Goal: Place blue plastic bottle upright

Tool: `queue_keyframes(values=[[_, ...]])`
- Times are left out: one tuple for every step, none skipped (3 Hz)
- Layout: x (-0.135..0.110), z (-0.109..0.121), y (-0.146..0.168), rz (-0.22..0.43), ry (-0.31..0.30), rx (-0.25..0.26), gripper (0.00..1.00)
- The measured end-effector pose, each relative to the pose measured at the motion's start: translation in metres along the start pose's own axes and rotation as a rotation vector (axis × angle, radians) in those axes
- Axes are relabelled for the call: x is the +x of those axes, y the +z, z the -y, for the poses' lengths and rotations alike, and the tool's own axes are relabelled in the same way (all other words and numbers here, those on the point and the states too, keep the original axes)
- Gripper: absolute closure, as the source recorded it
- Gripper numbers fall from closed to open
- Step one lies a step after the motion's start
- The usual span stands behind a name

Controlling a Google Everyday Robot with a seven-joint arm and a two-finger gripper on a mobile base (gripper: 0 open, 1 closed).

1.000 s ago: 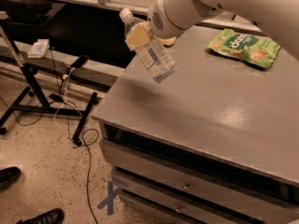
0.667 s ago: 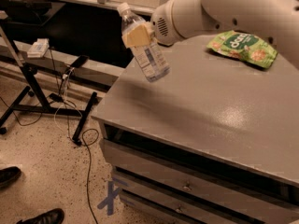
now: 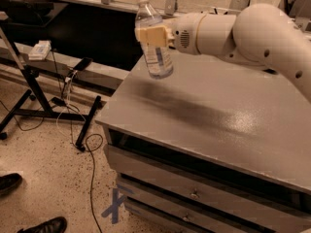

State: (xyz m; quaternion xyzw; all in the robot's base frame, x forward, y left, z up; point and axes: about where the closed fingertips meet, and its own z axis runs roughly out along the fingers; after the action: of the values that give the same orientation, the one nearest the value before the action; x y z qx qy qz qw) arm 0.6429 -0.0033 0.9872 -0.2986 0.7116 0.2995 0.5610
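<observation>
Tilted a moment ago, the blue plastic bottle (image 3: 157, 62) now hangs nearly upright, cap up, above the left edge of the grey surface (image 3: 218, 125). The claw (image 3: 153, 35) pinches its upper body. Lowering and release remain.

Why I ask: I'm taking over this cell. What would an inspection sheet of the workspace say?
Surface: grey table with drawers below; a dark shadow lies on it under the bottle.
Job's things: bottle in the air over the table's far left corner, cap up, slightly tilted, not yet set down.
Clutter: nothing seen on the table.
Grippers: gripper shut on the bottle near its middle, above that same corner.
Cables: cables trail over the floor left of the table.
Surroundings: black stand at left; shoes at lower left; blue X marked on the floor.
</observation>
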Motion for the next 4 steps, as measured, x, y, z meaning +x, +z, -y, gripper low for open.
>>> queue_keyframes(values=[[0.004, -0.009, 0.003, 0.101, -0.075, -0.040, 1.00], [0.008, -0.026, 0.007, 0.158, -0.195, -0.068, 1.00], [0.003, -0.033, 0.009, 0.167, -0.227, -0.078, 1.00], [0.004, -0.032, 0.009, 0.165, -0.222, -0.077, 1.00]])
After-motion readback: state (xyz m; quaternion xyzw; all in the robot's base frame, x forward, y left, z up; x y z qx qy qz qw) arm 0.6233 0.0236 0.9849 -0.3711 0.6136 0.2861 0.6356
